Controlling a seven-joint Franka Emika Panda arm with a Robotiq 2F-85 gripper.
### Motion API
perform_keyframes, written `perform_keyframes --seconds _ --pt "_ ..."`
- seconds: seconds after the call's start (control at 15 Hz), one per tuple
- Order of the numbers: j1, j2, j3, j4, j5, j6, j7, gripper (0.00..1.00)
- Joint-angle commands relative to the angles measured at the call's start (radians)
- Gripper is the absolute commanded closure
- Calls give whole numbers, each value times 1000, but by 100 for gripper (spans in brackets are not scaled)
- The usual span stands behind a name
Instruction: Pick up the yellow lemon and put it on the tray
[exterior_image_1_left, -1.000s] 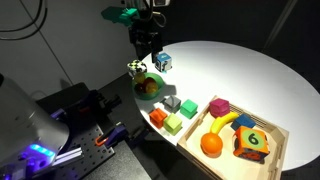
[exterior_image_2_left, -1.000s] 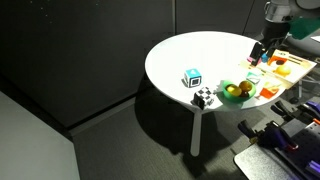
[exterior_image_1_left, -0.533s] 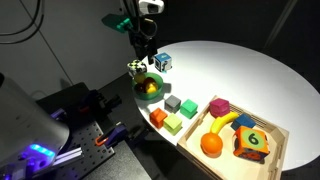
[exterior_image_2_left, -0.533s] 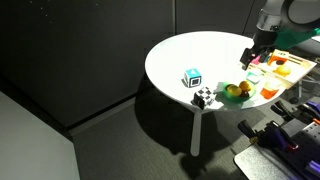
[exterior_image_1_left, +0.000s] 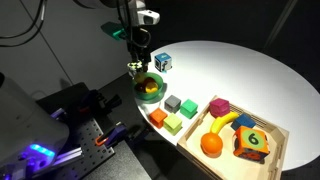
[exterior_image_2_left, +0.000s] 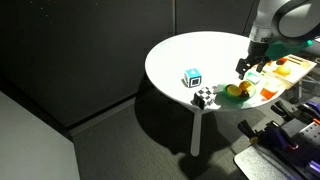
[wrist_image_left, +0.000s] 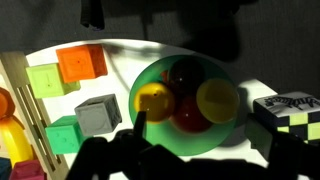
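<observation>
The yellow lemon (wrist_image_left: 154, 101) lies in a small round green bowl (wrist_image_left: 232, 132), left of a red fruit (wrist_image_left: 185, 112) and a paler yellow round fruit (wrist_image_left: 217, 99). My gripper (wrist_image_left: 197, 128) hangs open just above the bowl, its dark fingers straddling the fruits and holding nothing. In both exterior views the gripper (exterior_image_1_left: 138, 62) (exterior_image_2_left: 243, 68) is right over the bowl (exterior_image_1_left: 150, 90) (exterior_image_2_left: 237, 93). The light-wood tray (exterior_image_1_left: 268, 118) stands apart at the table's edge; its rim shows in the wrist view (wrist_image_left: 22, 105).
The tray holds an orange ball (exterior_image_1_left: 211, 144), a banana (exterior_image_1_left: 222, 122), a pink cube (exterior_image_1_left: 219, 106) and a numbered cube (exterior_image_1_left: 252, 142). Orange, green and grey blocks (exterior_image_1_left: 172, 102) lie between bowl and tray. A checkered cube (exterior_image_1_left: 136, 68) and a blue cube (exterior_image_1_left: 161, 61) stand behind the bowl.
My gripper has come down and moved sideways, from above the table to just over the green bowl. The fruits and blocks have not moved.
</observation>
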Motion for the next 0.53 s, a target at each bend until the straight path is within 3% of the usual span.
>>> perform_keyframes --seconds 0.0,0.47 --pt "10 82 -1 52 -80 -18 68 0" --pt "68 198 -27 114 -217 -35 153 0"
